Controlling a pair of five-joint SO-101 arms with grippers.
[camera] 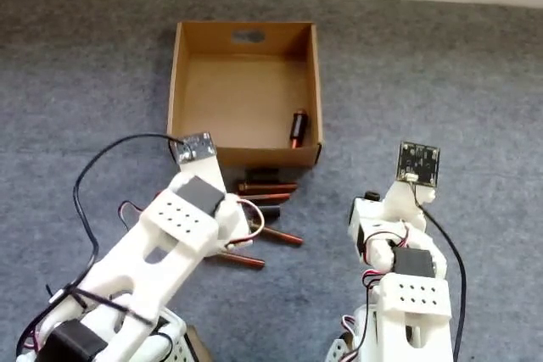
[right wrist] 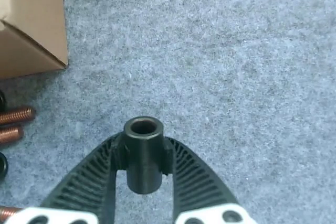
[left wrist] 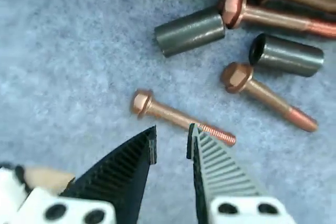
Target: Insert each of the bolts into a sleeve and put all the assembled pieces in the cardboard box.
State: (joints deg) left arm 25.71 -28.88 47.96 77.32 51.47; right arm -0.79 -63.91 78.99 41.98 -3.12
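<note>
Lying loose: four bolts point(left wrist: 181, 119), three sleeves point(left wrist: 190, 33)

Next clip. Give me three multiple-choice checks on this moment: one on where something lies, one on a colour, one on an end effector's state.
1. Where does the assembled piece lie?
A. Outside the box, in front of it
B. Inside the cardboard box, near the wall on the high view's right
C. Outside the box, behind it

2. What colour are the loose bolts?
A. Blue
B. White
C. Copper

3. What is the state of the right end effector?
A. Shut on a black sleeve
B. Open and empty
C. Shut on a bolt

Answers:
1 B: the high view shows it on the box floor.
2 C: the left wrist view shows copper heads and shanks.
3 A: the right wrist view shows it clamping the sleeve, with the bore facing the camera.
</note>
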